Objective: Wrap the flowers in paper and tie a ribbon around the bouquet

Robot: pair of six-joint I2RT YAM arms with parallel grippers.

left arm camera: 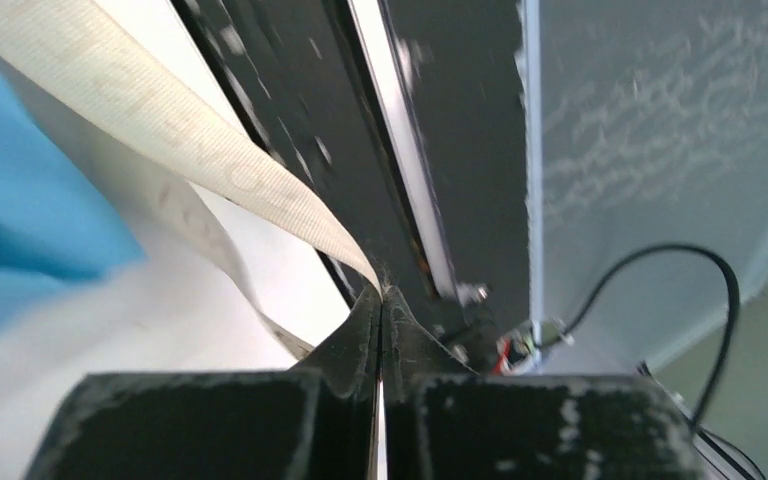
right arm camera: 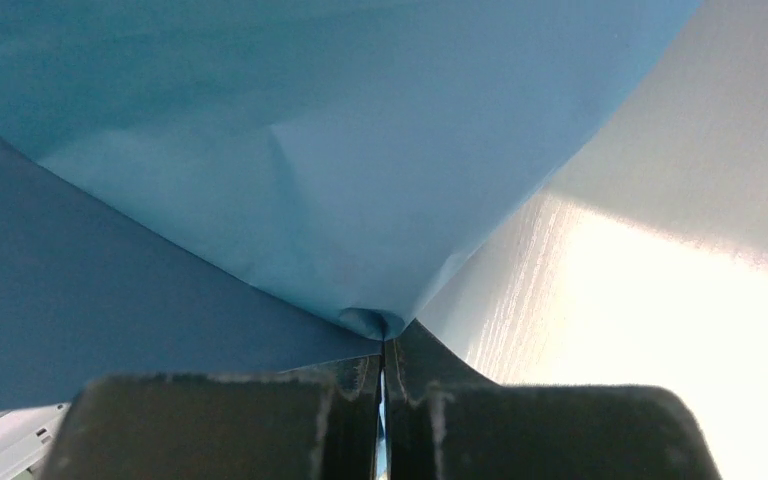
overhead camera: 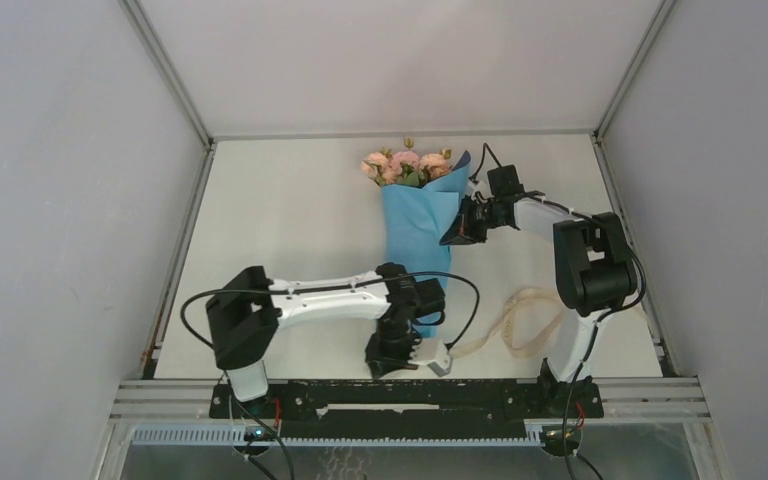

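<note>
A matte off-white worktop (overhead camera: 280, 240) is boxed in by plain grey panels (overhead camera: 60, 200) on three sides, with a metal rail (overhead camera: 650, 400) run along the near edge. The bouquet (overhead camera: 415, 235) is laid lengthwise near the middle, wide end toward the back. It's a long cone of smooth, softly creased light blue paper (overhead camera: 412, 250), with pale pink and cream flowers (overhead camera: 405, 166) and small green leaves (overhead camera: 412, 181) bunched at the top. A darker blue flap can be seen at the upper right corner of the wrap.

The right hand (right arm camera: 385, 345) is shut tight on a pinched fold of the paper on the cone's right side. In the wrist view the sheet is puckered into a little nub right at the fingertips and fans out above them. The left hand (left arm camera: 381, 300) is closed on the ribbon (left arm camera: 210, 150), a flat woven cream strip with faint lettering. It's clamped at the very tips of the fingers, down by the narrow end of the cone. The rest of the ribbon is looped loosely on the worktop to the right, near the right arm's base.
</note>
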